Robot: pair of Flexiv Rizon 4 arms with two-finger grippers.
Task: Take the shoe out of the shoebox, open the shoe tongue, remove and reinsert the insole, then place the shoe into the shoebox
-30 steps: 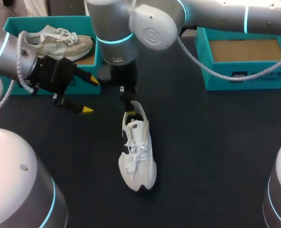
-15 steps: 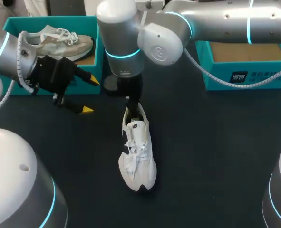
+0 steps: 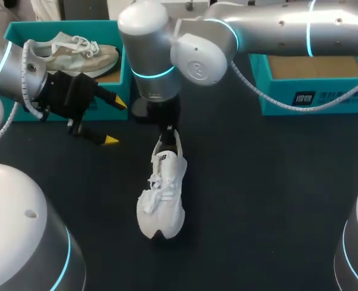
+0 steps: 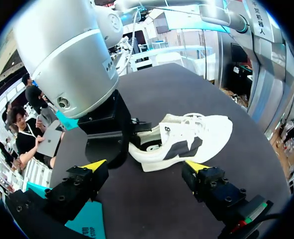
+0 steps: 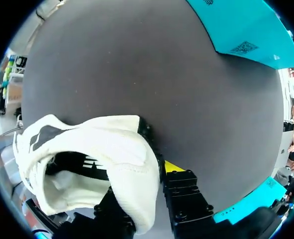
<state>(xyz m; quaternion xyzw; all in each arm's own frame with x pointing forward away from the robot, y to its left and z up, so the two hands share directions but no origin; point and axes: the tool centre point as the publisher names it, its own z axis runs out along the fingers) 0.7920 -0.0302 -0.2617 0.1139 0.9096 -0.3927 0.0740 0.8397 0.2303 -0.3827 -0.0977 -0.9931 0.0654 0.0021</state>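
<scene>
Right gripper (image 3: 169, 130) clamps the shoe's (image 3: 162, 197) heel collar between its fingers. The shoe lies on the table (image 3: 257, 182), toe pointing away from the gripper. Left gripper (image 3: 111, 121) gapes wide, empty, apart from the heel.

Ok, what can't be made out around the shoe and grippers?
Right gripper: head view, its own wrist covers the fingers; right wrist view, the heel of the white shoe hides one finger.
Insole: in right wrist view the heel collar covers most of the opening.
Left shoebox: in head view the left arm covers much of its front.
</scene>
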